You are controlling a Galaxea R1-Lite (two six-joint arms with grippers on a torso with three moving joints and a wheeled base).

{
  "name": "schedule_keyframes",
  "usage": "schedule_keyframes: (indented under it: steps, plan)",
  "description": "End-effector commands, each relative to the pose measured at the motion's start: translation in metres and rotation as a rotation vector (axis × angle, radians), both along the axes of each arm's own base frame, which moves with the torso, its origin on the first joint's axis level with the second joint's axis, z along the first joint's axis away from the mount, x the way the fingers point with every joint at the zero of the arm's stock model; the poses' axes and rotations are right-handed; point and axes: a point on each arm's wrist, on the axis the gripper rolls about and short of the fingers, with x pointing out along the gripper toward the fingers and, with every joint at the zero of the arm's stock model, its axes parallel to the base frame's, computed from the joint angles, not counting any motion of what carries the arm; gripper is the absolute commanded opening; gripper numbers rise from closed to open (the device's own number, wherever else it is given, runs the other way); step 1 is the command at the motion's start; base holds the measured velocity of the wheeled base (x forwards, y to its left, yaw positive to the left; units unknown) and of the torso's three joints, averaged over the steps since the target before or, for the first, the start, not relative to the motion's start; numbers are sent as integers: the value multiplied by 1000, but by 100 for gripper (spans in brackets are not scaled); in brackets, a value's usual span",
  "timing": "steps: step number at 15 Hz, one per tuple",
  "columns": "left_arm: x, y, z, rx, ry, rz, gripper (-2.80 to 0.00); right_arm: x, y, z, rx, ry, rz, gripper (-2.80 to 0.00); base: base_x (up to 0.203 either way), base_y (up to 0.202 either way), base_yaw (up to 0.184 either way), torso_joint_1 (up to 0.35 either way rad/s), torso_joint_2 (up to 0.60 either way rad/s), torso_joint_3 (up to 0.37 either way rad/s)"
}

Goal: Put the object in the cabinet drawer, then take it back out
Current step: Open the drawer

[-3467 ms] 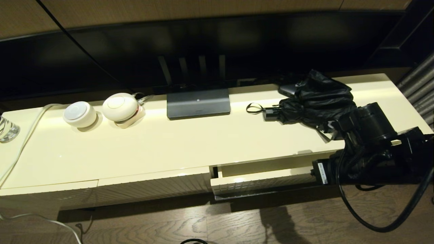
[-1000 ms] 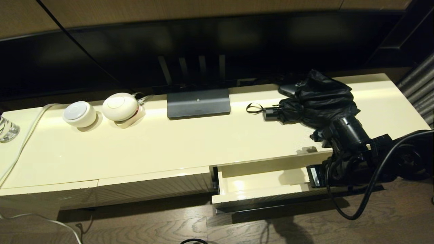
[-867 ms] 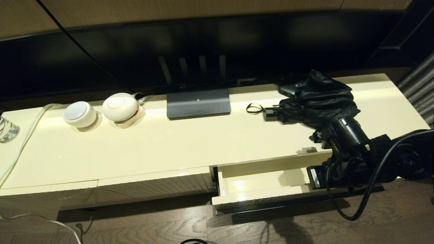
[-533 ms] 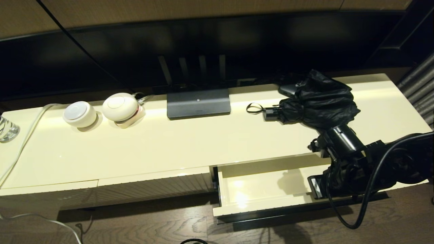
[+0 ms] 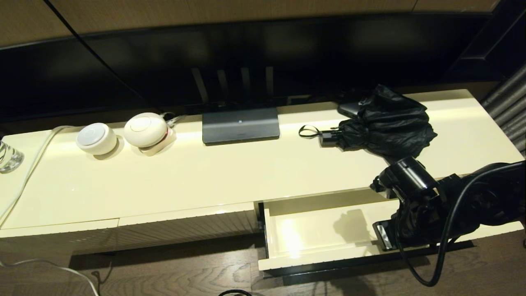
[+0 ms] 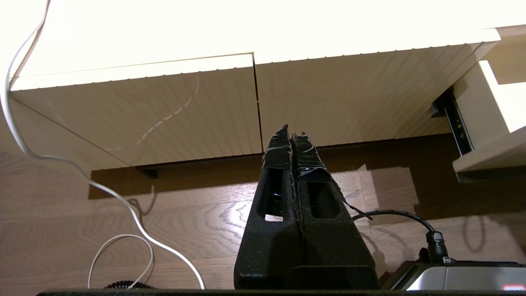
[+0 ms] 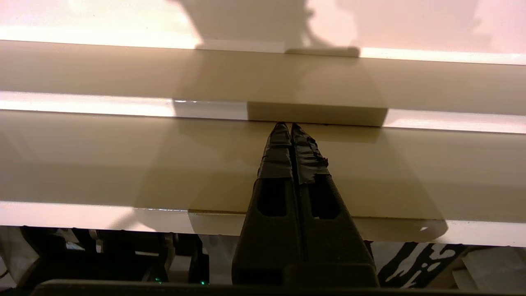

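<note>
My right gripper (image 7: 291,125), fingers pressed together on nothing, reaches over the pulled-out cabinet drawer (image 5: 320,230). The umbrella (image 5: 382,123) lies on the cabinet top (image 5: 205,172), at twelve o'clock from the drawer. My left gripper (image 6: 291,133) hangs closed and empty above the floor (image 6: 197,222)

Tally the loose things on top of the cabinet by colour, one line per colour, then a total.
Black: 3 (umbrella, flat device, small object behind the umbrella)
White: 2 (round gadgets)
Clear: 1 (glass)
Total: 6
</note>
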Motion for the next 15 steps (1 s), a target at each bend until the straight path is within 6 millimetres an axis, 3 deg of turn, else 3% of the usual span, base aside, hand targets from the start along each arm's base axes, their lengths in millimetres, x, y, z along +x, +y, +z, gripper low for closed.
schedule_keyframes:
  steps: [1,15]
  plan:
    - [0,0,-1,0,2,1,-280,-7,-3,-6,-12,34,2,-280,0,0,0,0,0,0]
    - [0,0,-1,0,5,1,-280,-40,-11,-14,-32,90,22,-280,0,0,0,0,0,0]
